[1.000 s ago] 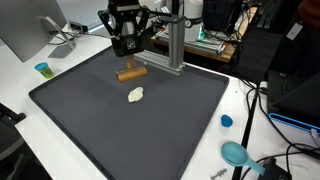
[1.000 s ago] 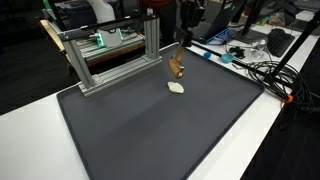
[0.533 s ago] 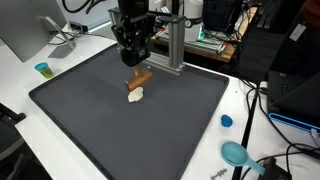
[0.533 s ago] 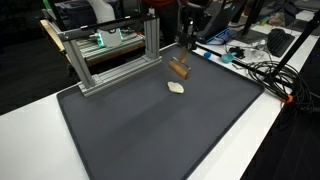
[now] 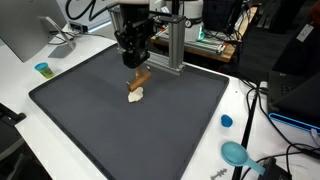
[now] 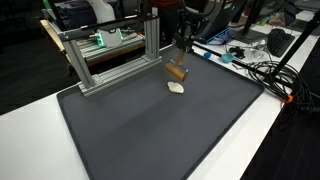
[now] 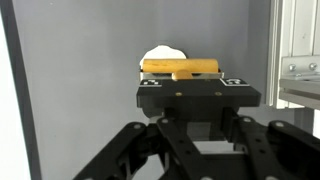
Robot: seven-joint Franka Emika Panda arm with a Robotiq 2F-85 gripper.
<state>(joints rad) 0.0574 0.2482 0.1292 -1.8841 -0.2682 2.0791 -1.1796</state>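
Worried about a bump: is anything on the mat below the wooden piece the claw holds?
Yes. A small white lump lies on the dark mat, almost directly under the wooden piece gripped by the claw.

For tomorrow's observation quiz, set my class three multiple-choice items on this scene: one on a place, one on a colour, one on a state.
1. Where does the white lump lie?
A in a bowl
B on the dark mat
C on a plate

2. What colour is the wooden piece?
A blue
B green
C brown

3. How is the tool?
A shut on the wooden piece
B open and empty
C lying flat on the mat

Answers:
1 B, both exterior views show the lump on the mat.
2 C, the piece looks brown in every view.
3 A, the wrist view shows the piece clamped at the fingertips.
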